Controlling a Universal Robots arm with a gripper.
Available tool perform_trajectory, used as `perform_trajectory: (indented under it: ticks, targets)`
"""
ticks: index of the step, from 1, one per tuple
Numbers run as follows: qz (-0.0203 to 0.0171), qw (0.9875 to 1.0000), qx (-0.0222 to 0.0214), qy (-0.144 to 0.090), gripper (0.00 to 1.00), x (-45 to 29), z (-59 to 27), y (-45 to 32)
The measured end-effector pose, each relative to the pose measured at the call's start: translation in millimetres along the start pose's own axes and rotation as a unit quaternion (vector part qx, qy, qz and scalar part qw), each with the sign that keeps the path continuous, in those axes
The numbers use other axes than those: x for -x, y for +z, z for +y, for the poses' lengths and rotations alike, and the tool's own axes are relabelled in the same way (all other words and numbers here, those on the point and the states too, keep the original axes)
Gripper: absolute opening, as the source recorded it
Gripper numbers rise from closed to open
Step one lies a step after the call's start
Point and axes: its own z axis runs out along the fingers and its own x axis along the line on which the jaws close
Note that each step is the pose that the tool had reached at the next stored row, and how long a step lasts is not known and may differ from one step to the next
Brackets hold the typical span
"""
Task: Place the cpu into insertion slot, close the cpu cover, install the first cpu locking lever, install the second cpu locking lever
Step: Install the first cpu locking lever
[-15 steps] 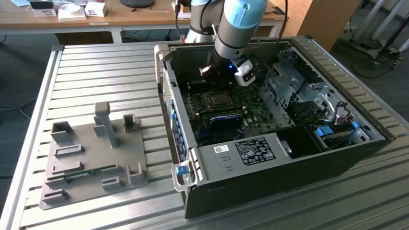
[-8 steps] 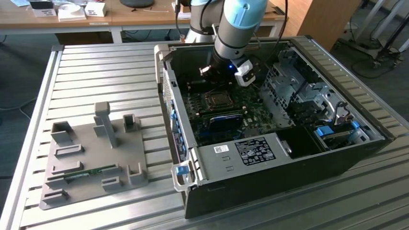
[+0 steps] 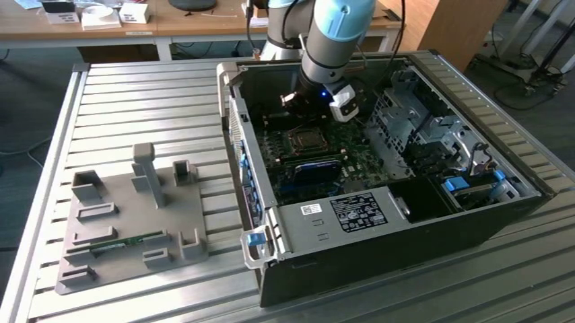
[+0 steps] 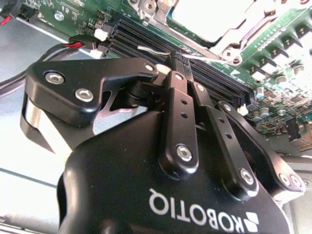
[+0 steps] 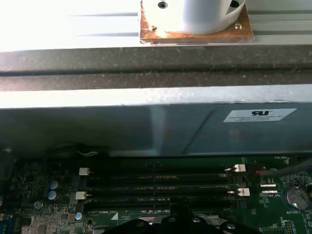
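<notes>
1. Presently, in the exterior view, the arm (image 3: 328, 40) reaches down into the open computer case (image 3: 467, 222), which lies on the slatted metal surface (image 3: 144, 101).
   - The gripper (image 3: 301, 111) hangs over the green motherboard (image 3: 359, 158), just beyond the insertion slot (image 3: 306, 140) on the side of the case's far wall.
   - A grey fixture plate (image 3: 134, 222) sits on the surface at the exterior view's left, apart from the case. A memory stick (image 3: 117, 243) rests in one of its holders.
2. In the second wrist view, the gripper's fingers (image 4: 178, 112) are pressed together, with their tips over the black memory slots (image 4: 146, 41).
   - A thin metal rod (image 4: 151, 49) shows on both sides of the tips. It is not pinched between them.
   - The cpu (image 4: 214, 14), with its pale silvery top, lies in the insertion slot just past the memory slots.
   - The cpu cover (image 4: 222, 45) frames the cpu's edge.
3. In the first wrist view, the memory slots run across the green board beside the grey case wall (image 5: 156, 126).
   - A coin battery (image 5: 295, 196) sits on the board near one end of the slots.
   - Dark parts of the gripper lie close against the slots.
</notes>
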Motion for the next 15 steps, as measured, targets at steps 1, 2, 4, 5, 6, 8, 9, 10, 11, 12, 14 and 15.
perform_trajectory:
  ticks: [1, 2, 4, 5, 6, 8, 9, 10, 11, 12, 14, 15]
  targets:
    - [-0.0003, 1.0, -0.0001, 0.001, 0.11, 0.0, 0.0, 0.0]
    - [-0.0005, 1.0, -0.0001, 0.001, 0.11, 0.0, 0.0, 0.1]
    - [-0.0009, 1.0, -0.0002, 0.003, 0.11, 0.0, 0.0, 0.1]
    - [-0.0013, 1.0, -0.0002, 0.004, 0.11, 0.0, 0.0, 0.1]
    - [-0.0016, 1.0, -0.0001, 0.005, 0.11, 0.0, 0.0, 0.2]
    - [-0.0025, 1.0, 0.0009, 0.007, 0.11, -0.1, 0.2, 0.4]
    - [-0.0028, 1.0, 0.0008, 0.008, 0.11, -0.1, 0.3, 0.3]
    - [-0.003, 1.0, 0.0008, 0.009, 0.11, -0.1, 0.3, 0.3]
    - [-0.003, 1.0, 0.0007, 0.009, 0.11, -0.2, 0.3, 0.3]
    - [-0.0031, 1.0, 0.0007, 0.009, 0.11, -0.3, 0.4, 0.3]
    - [-0.0031, 1.0, 0.0007, 0.009, 0.11, -0.5, 0.6, 0.3]
    - [-0.0031, 1.0, 0.0007, 0.009, 0.11, -0.6, 0.6, 0.4]
